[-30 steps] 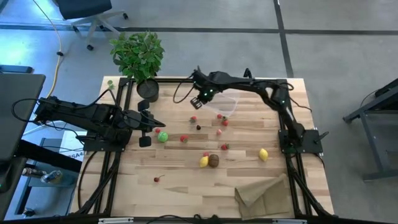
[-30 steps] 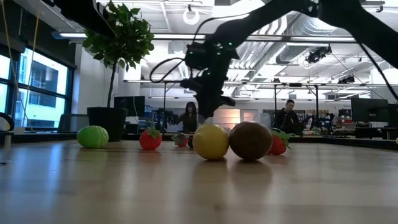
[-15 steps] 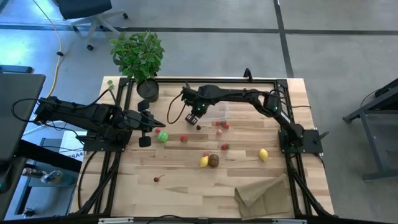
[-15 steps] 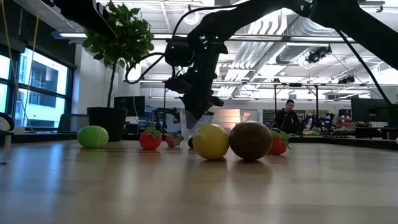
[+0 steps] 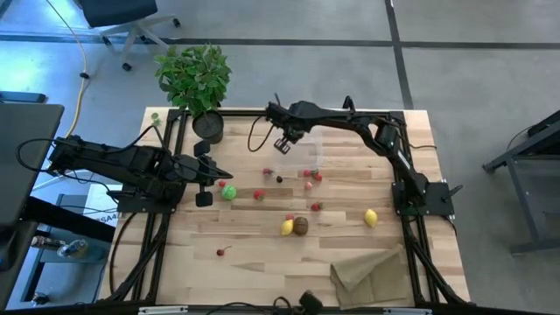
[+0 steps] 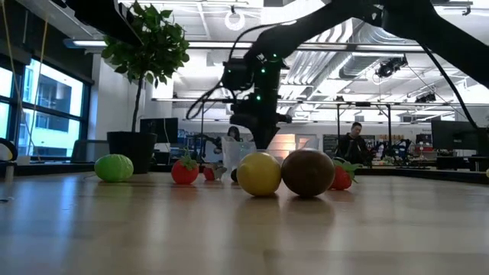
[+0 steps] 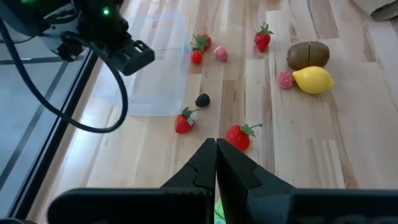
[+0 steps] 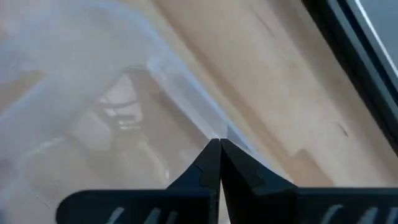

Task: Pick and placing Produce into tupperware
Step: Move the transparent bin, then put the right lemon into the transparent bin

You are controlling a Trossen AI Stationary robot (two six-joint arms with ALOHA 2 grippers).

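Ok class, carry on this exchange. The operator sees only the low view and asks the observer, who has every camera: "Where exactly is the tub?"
Observer: From above, the tub lies near the table's far edge, beneath the right arm.
Operator: Is anything gripping it?
Observer: No. The right wrist view shows the right gripper shut on nothing.
Operator: I count one lemon. Is there any fruit I can't see?
Observer: A second lemon lies alone, close to the right arm's base.
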